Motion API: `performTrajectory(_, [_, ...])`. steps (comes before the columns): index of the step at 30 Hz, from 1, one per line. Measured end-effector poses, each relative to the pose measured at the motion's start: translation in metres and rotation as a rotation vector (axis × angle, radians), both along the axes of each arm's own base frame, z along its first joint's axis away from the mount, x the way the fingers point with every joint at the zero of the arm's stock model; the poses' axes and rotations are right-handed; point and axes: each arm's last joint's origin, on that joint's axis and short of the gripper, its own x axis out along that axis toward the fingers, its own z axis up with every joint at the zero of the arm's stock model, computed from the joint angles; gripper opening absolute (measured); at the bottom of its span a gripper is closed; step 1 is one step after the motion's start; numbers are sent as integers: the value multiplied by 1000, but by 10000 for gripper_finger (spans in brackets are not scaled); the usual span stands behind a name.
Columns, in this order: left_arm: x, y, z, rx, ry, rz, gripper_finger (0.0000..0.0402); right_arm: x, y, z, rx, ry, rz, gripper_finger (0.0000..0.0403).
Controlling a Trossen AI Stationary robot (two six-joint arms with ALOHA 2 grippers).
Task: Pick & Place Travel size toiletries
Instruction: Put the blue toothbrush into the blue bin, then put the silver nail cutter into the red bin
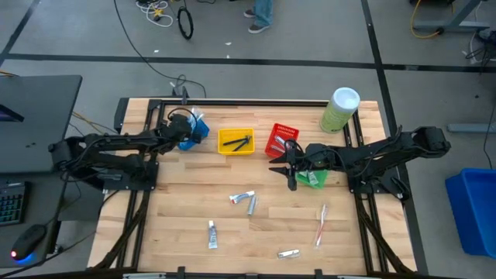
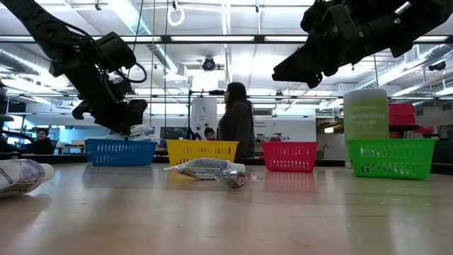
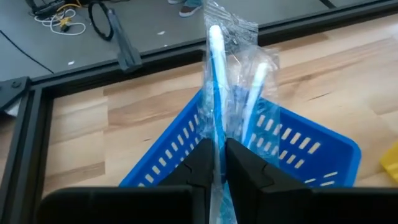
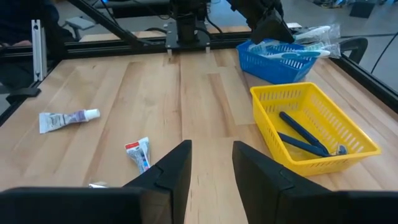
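left gripper [image 3: 217, 163] over the blue bin [image 3: 311, 149] near the counter's far-left corner, jaws clenched on a clear-wrapped toothbrush [image 3: 214, 74] that lies slanted across the top of the bin. step in hand looks like the drop: lower until the wrapper is inside the walls, then let go, or it may tip over the rim. right gripper [image 4: 211, 163] hangs by the red bin [image 1: 281, 139], jaws parted, empty. tubes [image 1: 242, 198] and one more toothbrush [image 1: 321, 225] wait mid-counter and toward the near edge.

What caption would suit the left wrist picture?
Left tool pinches a clear-wrapped toothbrush pack above the blue bin.
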Motion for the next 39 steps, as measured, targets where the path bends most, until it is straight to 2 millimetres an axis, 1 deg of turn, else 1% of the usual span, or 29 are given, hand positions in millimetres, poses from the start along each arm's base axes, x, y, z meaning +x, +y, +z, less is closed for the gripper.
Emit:
performTrajectory(12, [0,0,0,6,18,-16,49,0,0,0,0,0,0,124])
performTrajectory(16, [0,0,0,17,26,-2,69,0,0,0,0,0,0,121])
performTrajectory(24, [-1,0,0,35,43,17,124,0,0,0,0,0,1,121])
performTrajectory(28, [-1,1,1,37,46,14,141,0,0,0,0,0,0,120])
performTrajectory(32, [-1,1,1,38,46,14,146,0,0,0,0,0,0,117])
performTrajectory(39, [2,2,3,57,20,-3,142,0,0,0,0,0,0,121])
